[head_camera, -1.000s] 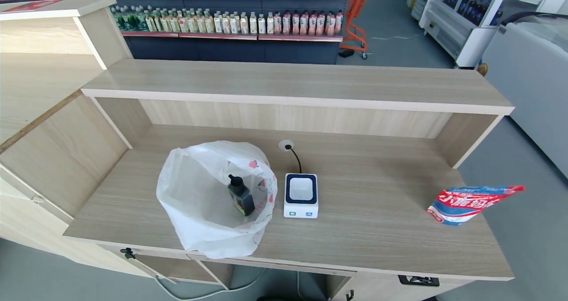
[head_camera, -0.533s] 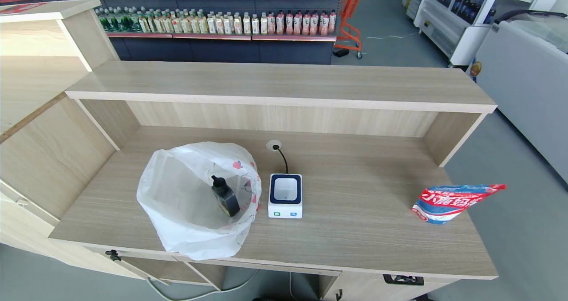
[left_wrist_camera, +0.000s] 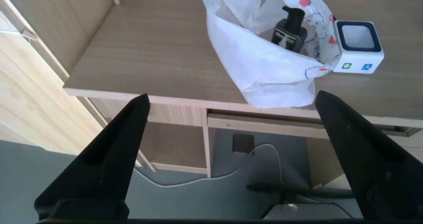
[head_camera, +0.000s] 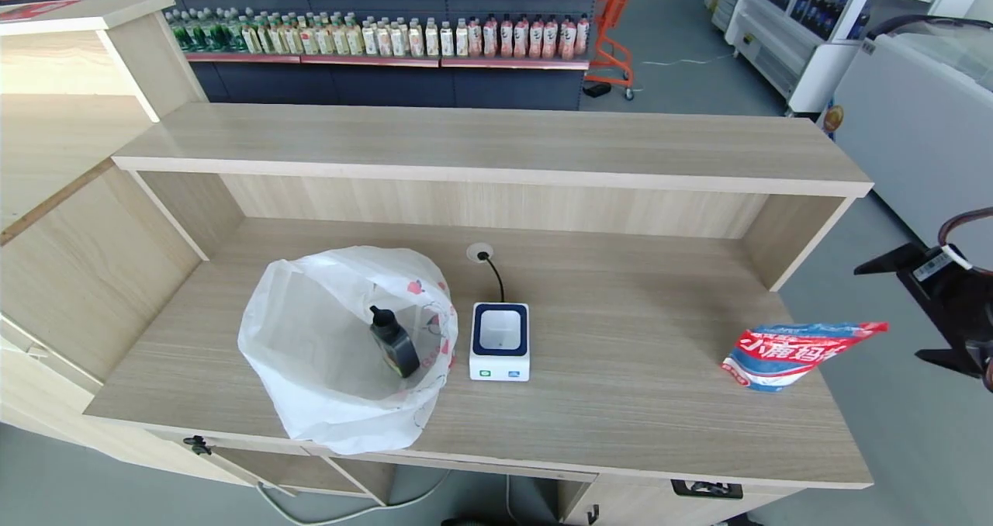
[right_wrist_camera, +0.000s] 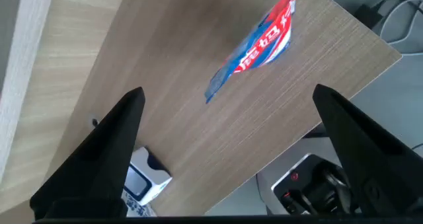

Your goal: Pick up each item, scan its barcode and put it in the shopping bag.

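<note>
A white plastic shopping bag stands open on the left half of the wooden counter, with a dark pump bottle inside it. Just right of the bag sits a white barcode scanner. A red, blue and white pouch lies near the counter's right end. My right gripper hangs open beyond that end, right of the pouch, holding nothing. In the right wrist view the pouch lies ahead of the open right gripper. My left gripper is open, in front of and above the counter edge, facing the bag.
A raised ledge and side walls enclose the counter at the back and both ends. The scanner's black cable runs back to a hole in the counter. Chest freezers stand to the right, and shelves of bottles lie behind.
The head camera shifted, so the whole scene slid left. My right gripper has come into the head view at the right edge. Bag, scanner and pouch stay in place.
</note>
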Robot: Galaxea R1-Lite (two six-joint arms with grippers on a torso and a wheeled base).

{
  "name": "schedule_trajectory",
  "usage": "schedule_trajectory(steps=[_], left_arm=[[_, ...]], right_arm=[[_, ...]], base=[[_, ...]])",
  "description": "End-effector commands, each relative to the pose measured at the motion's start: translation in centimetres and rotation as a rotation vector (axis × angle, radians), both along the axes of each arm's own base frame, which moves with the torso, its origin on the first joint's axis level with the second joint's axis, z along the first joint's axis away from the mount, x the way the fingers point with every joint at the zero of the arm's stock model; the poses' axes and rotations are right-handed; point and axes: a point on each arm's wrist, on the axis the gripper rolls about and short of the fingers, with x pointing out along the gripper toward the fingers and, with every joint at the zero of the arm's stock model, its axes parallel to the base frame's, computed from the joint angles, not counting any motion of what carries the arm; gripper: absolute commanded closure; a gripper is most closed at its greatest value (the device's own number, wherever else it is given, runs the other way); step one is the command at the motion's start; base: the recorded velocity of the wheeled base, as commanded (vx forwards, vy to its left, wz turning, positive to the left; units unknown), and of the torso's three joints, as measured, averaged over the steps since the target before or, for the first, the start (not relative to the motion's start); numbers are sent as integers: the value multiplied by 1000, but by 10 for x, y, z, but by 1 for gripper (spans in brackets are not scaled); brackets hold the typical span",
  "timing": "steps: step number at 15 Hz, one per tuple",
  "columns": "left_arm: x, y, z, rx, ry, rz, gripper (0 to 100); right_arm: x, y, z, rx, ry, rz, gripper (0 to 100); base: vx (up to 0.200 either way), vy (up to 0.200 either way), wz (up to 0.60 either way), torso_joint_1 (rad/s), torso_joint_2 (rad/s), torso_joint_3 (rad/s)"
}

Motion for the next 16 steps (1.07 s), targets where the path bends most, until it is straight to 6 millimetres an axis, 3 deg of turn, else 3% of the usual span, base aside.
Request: schedule_trajectory(steps=[1,13,16], left_arm=[[0,0,0,0,0,0,0],[0,0,0,0,0,0,0],[0,0,0,0,0,0,0]], right_arm=[[47,1,-55,60,162,-30,0],[120,1,-110,-12,97,71,0],[130,1,-123,-21,116,80,0]], base=[[0,0,0,0,0,0],[0,0,0,0,0,0],[0,0,0,0,0,0]])
